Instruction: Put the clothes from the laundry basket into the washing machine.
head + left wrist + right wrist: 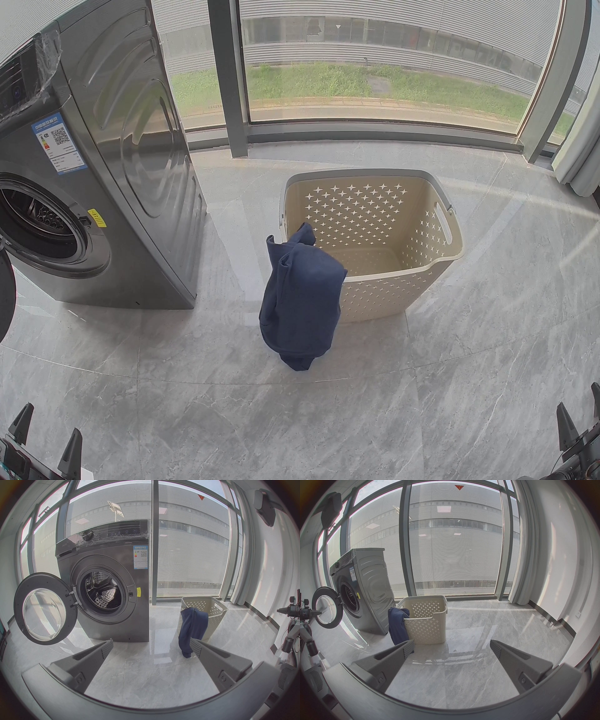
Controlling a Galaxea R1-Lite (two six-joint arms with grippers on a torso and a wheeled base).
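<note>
Left gripper (47,431): lower left corner of the head view; fingers spread apart, gripping nothing, over the floor.
Right gripper (580,406): lower right corner; fingers likewise parted, gripping nothing.
Floor (250,412): grey marbled tile, glossy.
Cloth (303,300): navy garment at frame centre, draped over the basket's near left corner; most of it hung down the outer wall. Well apart from both grippers.
Basket (381,294): beige plastic with star-shaped holes, upright, centre right of the frame; bare bottom showed inside.
Washer (144,156): dark grey front-loader, upper left of the frame, near the basket but not touching it.
Door (43,608): round, glass-centred, swung wide open.
Drum (101,591): metal interior exposed through the open port.
Window (375,62): floor-to-ceiling glazing along the top of the frame, behind basket and washer.
</note>
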